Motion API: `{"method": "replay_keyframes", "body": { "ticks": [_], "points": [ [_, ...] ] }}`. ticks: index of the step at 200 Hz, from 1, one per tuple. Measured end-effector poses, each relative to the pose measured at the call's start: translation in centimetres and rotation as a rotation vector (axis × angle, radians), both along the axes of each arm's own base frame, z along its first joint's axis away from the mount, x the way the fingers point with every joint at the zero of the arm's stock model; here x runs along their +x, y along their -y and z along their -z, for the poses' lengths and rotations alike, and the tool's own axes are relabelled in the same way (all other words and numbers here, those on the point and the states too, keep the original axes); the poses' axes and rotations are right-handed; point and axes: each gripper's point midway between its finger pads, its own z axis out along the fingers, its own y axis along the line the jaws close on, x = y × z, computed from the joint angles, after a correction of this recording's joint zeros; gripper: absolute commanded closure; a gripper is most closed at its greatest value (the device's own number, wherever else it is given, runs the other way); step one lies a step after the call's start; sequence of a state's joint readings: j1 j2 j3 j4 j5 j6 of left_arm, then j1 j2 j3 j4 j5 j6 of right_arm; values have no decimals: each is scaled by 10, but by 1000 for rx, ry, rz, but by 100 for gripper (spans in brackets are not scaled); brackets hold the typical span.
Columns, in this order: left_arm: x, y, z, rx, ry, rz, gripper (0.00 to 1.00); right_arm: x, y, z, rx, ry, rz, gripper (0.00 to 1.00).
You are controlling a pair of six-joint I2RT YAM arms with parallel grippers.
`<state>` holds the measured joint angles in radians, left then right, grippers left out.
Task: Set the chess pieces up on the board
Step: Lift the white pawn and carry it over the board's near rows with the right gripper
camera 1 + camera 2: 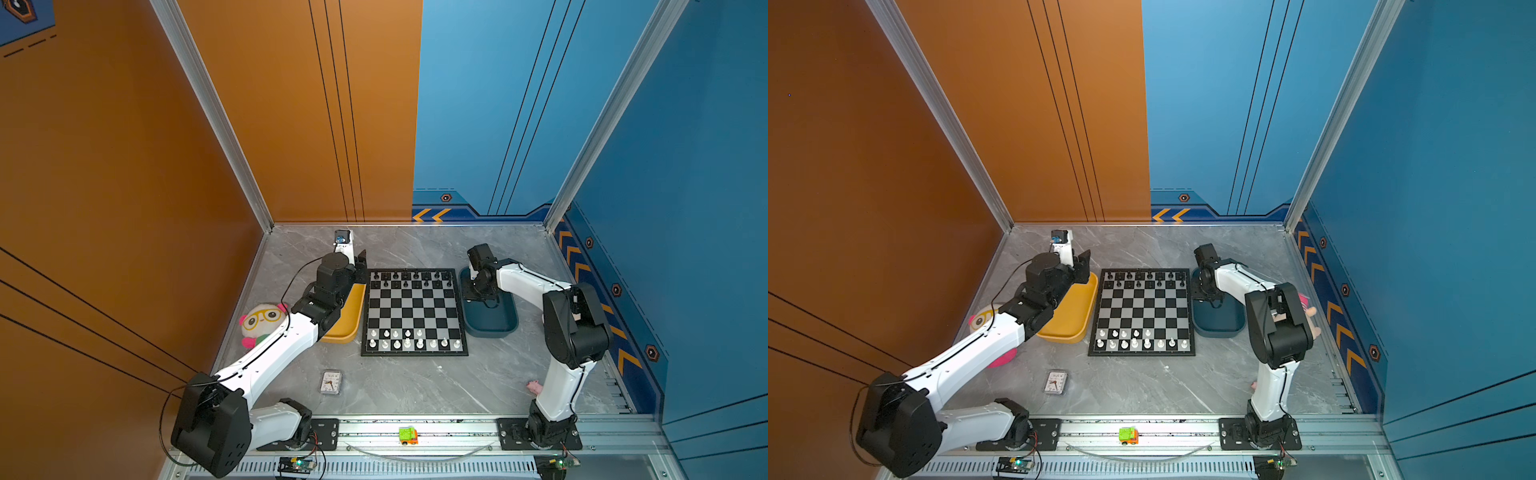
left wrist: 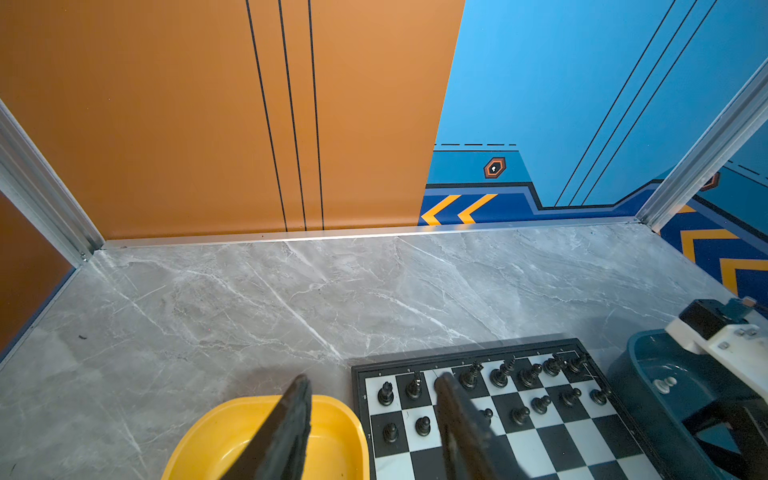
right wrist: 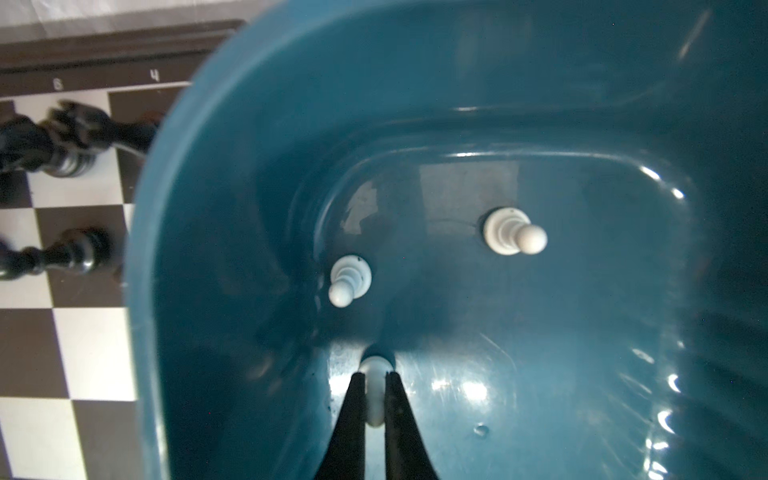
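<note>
White chess pawn (image 3: 375,365) sits pinched in our right tool (image 3: 374,380), low in the teal tray (image 3: 457,124); another pawn (image 3: 349,280) stands just ahead, a third pawn (image 3: 513,237) farther, the board (image 3: 87,353) sideways beyond the tray wall. Our left tool (image 2: 374,377) hangs open, empty.

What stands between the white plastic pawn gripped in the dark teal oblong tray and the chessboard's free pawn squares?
Only the dark teal tray's wall; the right gripper, shut on the white pawn, must lift over it. Some nearby chessboard squares are bare.
</note>
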<state>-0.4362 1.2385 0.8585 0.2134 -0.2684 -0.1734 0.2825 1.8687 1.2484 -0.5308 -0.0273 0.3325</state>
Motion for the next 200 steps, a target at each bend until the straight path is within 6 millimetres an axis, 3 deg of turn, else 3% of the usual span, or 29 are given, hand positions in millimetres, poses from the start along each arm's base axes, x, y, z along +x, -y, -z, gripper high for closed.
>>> {"method": "replay_keyframes", "body": {
  "ticks": [62,106,149,200],
  "points": [
    [0,0,0,0,0,0,49,-6,-4,-6,-17,-4,-20,100],
    [0,0,-1,0,1,0,49,-14,-7,-51,-42,82,-36,100],
    [-1,-2,-4,-5,10,-4,49,-35,-21,-94,-61,160,-86,100],
    [-5,-4,-14,-15,33,-5,49,-67,-50,-118,-62,190,-178,100]
  ]
}}
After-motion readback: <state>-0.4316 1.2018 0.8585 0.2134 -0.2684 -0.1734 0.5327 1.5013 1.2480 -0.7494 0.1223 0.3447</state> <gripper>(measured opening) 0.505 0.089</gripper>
